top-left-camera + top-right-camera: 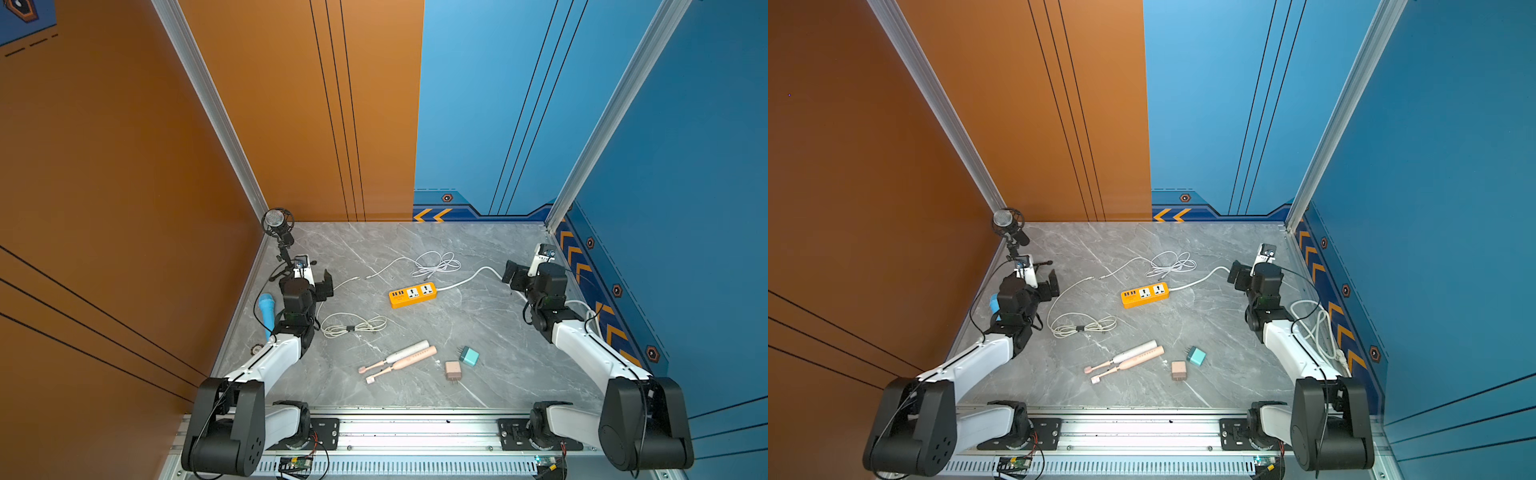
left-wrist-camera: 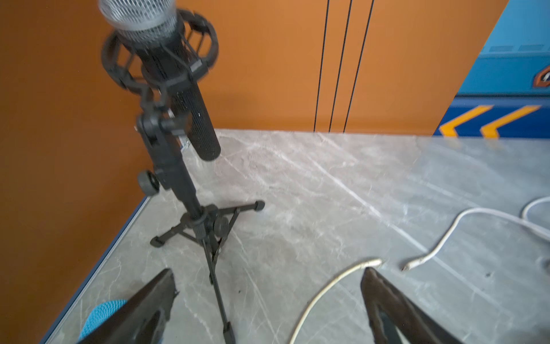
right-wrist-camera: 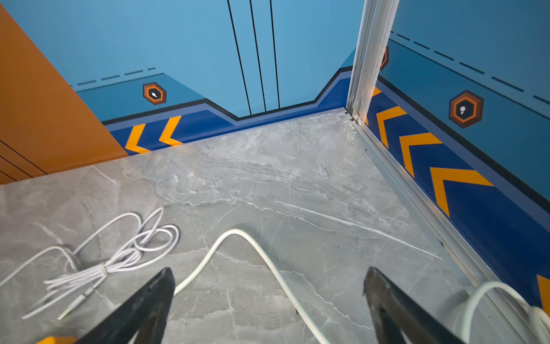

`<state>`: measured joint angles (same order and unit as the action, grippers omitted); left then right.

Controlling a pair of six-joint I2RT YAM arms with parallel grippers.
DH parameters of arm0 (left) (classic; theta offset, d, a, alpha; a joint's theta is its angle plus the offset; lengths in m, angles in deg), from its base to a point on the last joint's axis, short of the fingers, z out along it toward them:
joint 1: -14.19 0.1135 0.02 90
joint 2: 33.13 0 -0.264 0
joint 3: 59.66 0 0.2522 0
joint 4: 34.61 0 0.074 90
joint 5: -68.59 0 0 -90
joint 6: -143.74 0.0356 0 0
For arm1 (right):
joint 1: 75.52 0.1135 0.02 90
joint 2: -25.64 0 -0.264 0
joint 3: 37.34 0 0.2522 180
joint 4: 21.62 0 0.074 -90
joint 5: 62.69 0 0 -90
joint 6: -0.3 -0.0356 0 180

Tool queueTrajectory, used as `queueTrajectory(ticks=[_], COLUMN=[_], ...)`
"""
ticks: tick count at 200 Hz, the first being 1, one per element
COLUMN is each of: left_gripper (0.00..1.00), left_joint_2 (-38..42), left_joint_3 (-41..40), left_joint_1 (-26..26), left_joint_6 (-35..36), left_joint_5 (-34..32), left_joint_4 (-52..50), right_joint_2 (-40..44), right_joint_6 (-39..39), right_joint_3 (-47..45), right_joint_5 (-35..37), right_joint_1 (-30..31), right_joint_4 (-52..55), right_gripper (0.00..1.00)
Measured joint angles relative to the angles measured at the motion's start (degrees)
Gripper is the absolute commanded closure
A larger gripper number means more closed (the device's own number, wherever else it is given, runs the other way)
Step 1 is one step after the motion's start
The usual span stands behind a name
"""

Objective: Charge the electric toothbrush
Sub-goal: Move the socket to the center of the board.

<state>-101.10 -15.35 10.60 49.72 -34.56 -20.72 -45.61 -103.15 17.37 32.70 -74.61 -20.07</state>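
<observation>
Pink toothbrush (image 1: pixel 404 364) far from left gripper (image 2: pixel 268 269)

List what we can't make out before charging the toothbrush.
- Blue microphone: mostly behind left arm, top right view.
- White toothbrush, pink toothbrush: charging ports too small, top views.
- Power strip cord: far end hidden behind the right arm.
- Stand microphone: head blurred, cut by the left wrist view's edge.

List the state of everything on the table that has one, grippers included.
Left gripper: open, empty.
Right gripper: open, empty.
Power strip: nothing plugged in.
White toothbrush: lying flat, uncabled.
Pink toothbrush: lying flat, uncabled.
Pink adapter: lying unplugged.
Teal adapter: lying unplugged.
Cream cable: bundled, unconnected.
White cable: loosely coiled, unconnected.
Stand microphone: upright.
</observation>
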Motion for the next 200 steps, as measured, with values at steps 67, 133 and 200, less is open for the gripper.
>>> queueTrajectory(ticks=[67, 133, 200], left_gripper=[0.02, 0.02, 0.02], left_joint_2=[-1.6, -10.6, -32.5], left_joint_3=[11.9, 18.9, 33.1], left_joint_1=[-1.7, -22.6, -29.0], left_joint_6=[-13.7, -8.6, 1.5], left_joint_5=[5.3, 11.0, 19.6], left_joint_4=[-19.4, -29.7, -36.9], right_joint_2=[-2.4, 7.3, 9.0], right_joint_6=[-12.7, -16.5, -19.3], right_joint_3=[2.3, -4.8, -7.1], right_joint_5=[-8.6, -7.0, -6.8], right_joint_1=[-1.2, 5.6, 7.5], right_joint_4=[13.9, 18.2, 21.4], right_gripper=[0.00, 0.00, 0.00])
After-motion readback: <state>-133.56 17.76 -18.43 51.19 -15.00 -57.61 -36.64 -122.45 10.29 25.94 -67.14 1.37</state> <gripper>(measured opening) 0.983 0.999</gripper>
